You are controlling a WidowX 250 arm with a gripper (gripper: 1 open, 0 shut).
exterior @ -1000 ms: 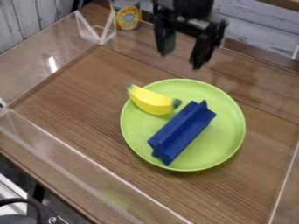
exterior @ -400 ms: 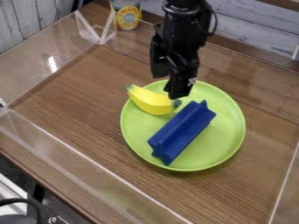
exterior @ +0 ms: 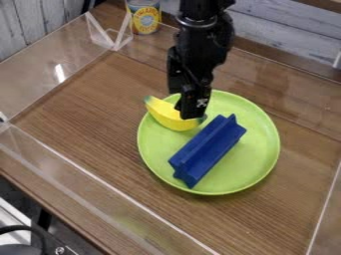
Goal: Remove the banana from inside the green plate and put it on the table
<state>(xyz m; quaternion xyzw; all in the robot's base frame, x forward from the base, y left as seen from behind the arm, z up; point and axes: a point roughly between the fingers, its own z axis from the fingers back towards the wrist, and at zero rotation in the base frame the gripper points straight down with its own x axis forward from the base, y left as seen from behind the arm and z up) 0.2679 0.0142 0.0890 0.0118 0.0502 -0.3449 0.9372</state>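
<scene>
The black fingers (exterior: 196, 101) of the dark robot gripper (exterior: 186, 96) hang spread apart, grasping nothing, pointing down over the left part of the plate. They straddle or sit just above the far-right end of the small, stubby, glossy yellow plastic banana (exterior: 166, 115); from this single view it cannot be told whether a fingertip touches the fruit or hovers just clear of it. The wide stance reads as preparation: jaws open enough to drop on either side of the banana's curved body before closing.

The banana lies inside the large round lime-green flat plate (exterior: 253, 149), at its left edge, its left tip reaching out to the rim. That position matters, because it leaves the fruit very close to the long blue plastic block (exterior: 205, 150), which lies diagonally across the plate's middle, just right of the banana. The fingers seem to be lined up so that they close across the banana without catching the block.

Around the plate spreads the brown wood-grain table (exterior: 80, 110), fenced by clear acrylic walls (exterior: 34, 149). Open wood to the left and near side looks the likely place to set the banana. In my judgement the task is at the reaching step, grasp not yet made.
</scene>
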